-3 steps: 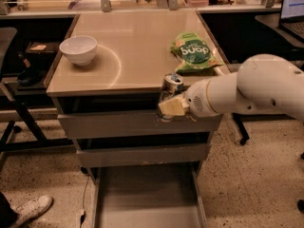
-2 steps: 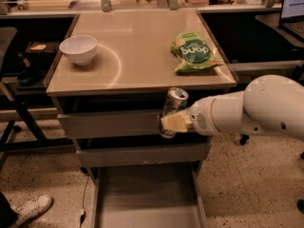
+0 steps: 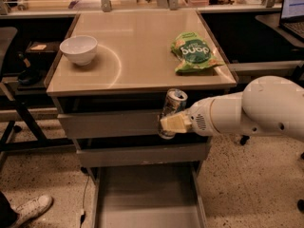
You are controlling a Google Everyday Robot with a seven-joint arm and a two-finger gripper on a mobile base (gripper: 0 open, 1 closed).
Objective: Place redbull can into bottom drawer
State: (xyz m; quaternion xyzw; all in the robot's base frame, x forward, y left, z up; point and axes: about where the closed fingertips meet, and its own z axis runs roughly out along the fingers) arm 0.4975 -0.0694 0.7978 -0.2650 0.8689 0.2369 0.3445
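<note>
Redbull can (image 3: 175,101), near upright and pinched low on its body by the gripper (image 3: 168,123), hung well above the open bottom drawer (image 3: 142,198), over its right half.

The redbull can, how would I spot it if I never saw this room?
Find the tan-topped cabinet with grey drawers. In front of its upper drawers, above the pulled-out bottom drawer, the white arm's claw is shut on the redbull can. It is the slim silver can held in the air, unlike the white bowl and green snack bag resting on top.
</note>
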